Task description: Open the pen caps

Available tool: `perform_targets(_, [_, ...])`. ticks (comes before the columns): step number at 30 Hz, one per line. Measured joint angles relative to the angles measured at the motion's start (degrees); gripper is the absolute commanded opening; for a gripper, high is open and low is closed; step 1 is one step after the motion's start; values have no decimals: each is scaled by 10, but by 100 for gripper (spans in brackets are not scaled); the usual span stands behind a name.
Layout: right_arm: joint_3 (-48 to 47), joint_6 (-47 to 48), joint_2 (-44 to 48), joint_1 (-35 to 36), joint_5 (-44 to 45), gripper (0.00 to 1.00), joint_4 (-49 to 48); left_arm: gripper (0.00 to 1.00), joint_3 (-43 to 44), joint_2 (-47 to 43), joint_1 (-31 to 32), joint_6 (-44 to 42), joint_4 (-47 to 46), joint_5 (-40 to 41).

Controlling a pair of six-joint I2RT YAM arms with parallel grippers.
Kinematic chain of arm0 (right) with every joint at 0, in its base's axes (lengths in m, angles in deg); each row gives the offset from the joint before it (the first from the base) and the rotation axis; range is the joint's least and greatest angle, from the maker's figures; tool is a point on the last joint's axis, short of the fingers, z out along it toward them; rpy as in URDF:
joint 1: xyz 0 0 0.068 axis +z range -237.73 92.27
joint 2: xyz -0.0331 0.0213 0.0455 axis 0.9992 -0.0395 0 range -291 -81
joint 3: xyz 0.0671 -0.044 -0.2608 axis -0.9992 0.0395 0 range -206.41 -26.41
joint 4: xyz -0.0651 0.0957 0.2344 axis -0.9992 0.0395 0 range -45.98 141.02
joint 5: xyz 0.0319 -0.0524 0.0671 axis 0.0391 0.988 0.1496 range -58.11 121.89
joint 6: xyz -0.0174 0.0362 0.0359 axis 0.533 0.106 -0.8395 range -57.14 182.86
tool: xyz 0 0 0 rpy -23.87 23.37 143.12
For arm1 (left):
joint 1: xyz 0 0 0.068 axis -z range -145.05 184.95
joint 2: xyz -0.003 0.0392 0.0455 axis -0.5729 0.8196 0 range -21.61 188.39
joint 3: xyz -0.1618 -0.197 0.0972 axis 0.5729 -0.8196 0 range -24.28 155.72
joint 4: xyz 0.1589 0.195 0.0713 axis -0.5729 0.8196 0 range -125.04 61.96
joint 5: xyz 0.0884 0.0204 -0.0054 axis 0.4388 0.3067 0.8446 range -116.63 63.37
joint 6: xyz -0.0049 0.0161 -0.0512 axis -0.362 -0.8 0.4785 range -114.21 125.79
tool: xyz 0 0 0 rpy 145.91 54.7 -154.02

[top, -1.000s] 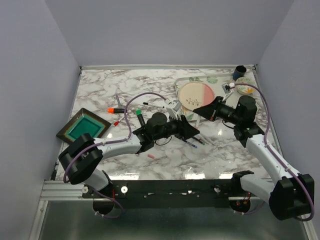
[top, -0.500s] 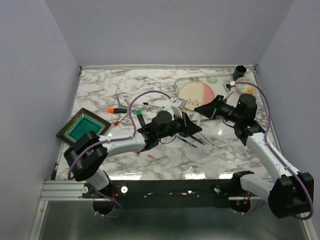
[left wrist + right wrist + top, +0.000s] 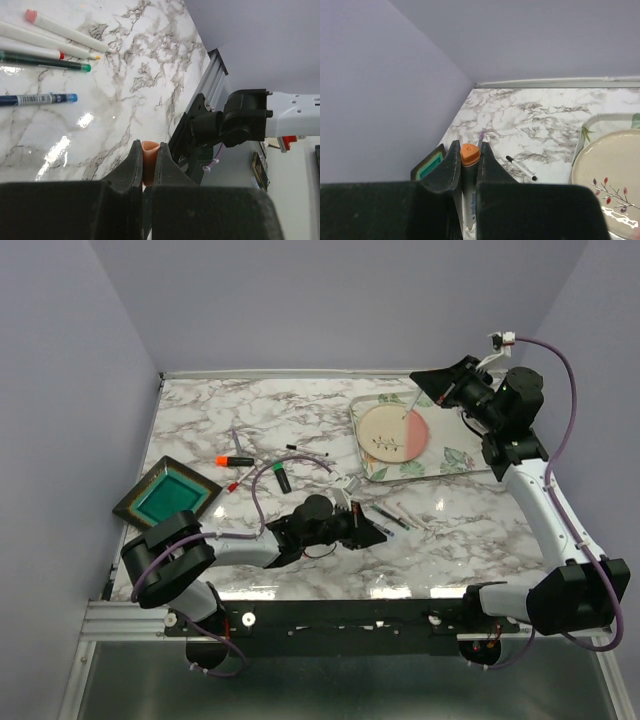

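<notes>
Salmon cap [image 3: 150,156] is pinched in the left gripper [image 3: 148,150], low over the table [image 3: 125,75]. Half a second back both grippers met mid-table; now the right gripper [image 3: 469,150] has swung up and away, clamped on an orange-tipped pen [image 3: 469,197]. That cap looks pulled off.

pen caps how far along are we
Done: pens beside the left gripper look uncapped. In hand: left gripper pinches a loose pink cap; right gripper holds an orange-ended pen aloft. Left: orange-capped marker and green-capped marker, both closed.
</notes>
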Motion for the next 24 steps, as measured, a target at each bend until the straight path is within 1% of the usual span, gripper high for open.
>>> perform_targets(2, [4, 8, 2, 0, 10, 1, -4, 0, -13, 0, 2, 4, 0, -2])
perform_targets(4, [16, 37, 4, 1, 12, 1, 0, 0, -21, -9, 2, 3, 12, 3])
perform_targets(6, [36, 124, 8, 1, -13, 1, 31, 0, -29, -32, 2, -3, 37, 18])
perform_targets(7, [42, 158, 10, 0, -31, 0, 48, 0, -33, -61, 2, -11, 61, 37])
perform_targets(8, [47, 215, 10, 0, -49, 1, 75, 0, -38, -85, 2, -18, 81, 53])
perform_targets(9, [50, 294, 9, 1, -70, 1, 133, 0, -42, -113, 2, -25, 98, 70])
perform_targets(13, [61, 478, -13, 6, -92, 1, 279, 0, -61, -244, 0, -52, 194, 176])
perform_targets(14, [72, 511, -19, 7, -92, 1, 308, 0, -68, -271, -2, -55, 216, 199])
perform_targets(19, [119, 612, -38, 7, -65, 2, 409, 0, -108, -402, -18, -58, 347, 312])
perform_targets(22, [120, 647, -57, 8, -42, 2, 433, 0, -131, -450, -36, -50, 403, 350])
perform_targets(24, [120, 662, -74, 8, -30, 3, 442, 0, -144, -469, -50, -42, 430, 360])
